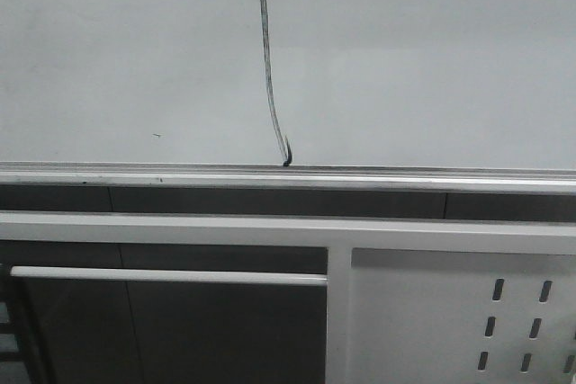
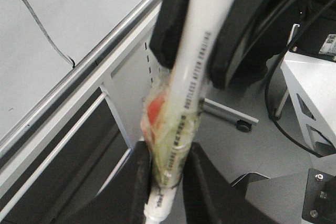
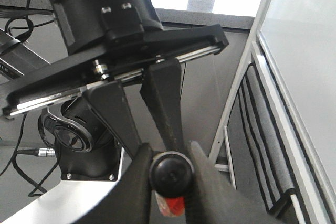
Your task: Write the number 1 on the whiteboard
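Stroke status: number 1 (image 1: 268, 69) is on the whiteboard (image 1: 432, 60), near vertical, left of centre. Hook at top, tick at bottom touching the silver rail (image 1: 405, 174). Judged complete.

Risks:
- Both grippers hold 1 marker (image 2: 191, 77). If the 2 arms move out of line, the barrel could twist, slip or drop.
- The taped wrap around the barrel looks loose and crumpled, so grip there may creep.
- If the tip swings back against the board, it would add a stray mark beside the 1.

Pose: neither arm shows in the front view; both are off the board.
- Left gripper (image 2: 167, 166): fingers narrow, clamped on the wrapped lower barrel.
- Right gripper (image 3: 169, 174): fingers closed around the marker's black round end.
- The 2 grippers face each other along the barrel.
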### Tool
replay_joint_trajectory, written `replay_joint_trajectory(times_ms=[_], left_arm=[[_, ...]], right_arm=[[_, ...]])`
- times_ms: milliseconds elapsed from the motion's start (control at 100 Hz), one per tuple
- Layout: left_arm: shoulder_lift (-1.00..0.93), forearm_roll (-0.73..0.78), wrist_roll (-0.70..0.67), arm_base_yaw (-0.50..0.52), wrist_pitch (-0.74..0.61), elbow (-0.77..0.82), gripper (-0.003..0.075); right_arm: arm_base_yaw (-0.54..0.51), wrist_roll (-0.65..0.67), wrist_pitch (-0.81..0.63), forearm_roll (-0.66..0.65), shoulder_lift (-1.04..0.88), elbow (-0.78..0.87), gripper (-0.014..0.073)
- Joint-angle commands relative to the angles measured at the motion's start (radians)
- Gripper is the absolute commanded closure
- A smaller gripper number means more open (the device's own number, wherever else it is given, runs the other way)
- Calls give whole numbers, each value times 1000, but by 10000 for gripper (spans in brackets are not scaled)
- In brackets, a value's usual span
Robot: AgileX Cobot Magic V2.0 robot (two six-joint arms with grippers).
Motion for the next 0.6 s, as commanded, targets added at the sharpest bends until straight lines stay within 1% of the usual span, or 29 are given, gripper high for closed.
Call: replay_joint_trajectory(times_ms=[0,70,300,380,450,520,570,590], left_arm=[[14,-27,-30,-4,-70,-33,724],[14,-27,-30,-4,-70,-33,740],[14,-27,-30,-4,-72,-33,740],[14,-27,-30,-4,-74,-33,740],[14,-27,-30,-4,-78,-33,740],[14,-27,-30,-4,-78,-33,740],[14,-27,-30,-4,-78,-33,740],[14,-27,-30,-4,-78,-33,740]], right_arm=[[-5,-10,-4,28,-25,-34,663],[-5,-10,-2,28,-25,-34,663],[-5,-10,-2,28,-25,-34,662],[-5,-10,-2,28,-25,-34,643],[-5,-10,-2,28,-25,-34,575],[-5,-10,-9,28,-25,-34,464],[-5,-10,-13,28,-25,-34,370],[-5,-10,-16,28,-25,-34,348]])
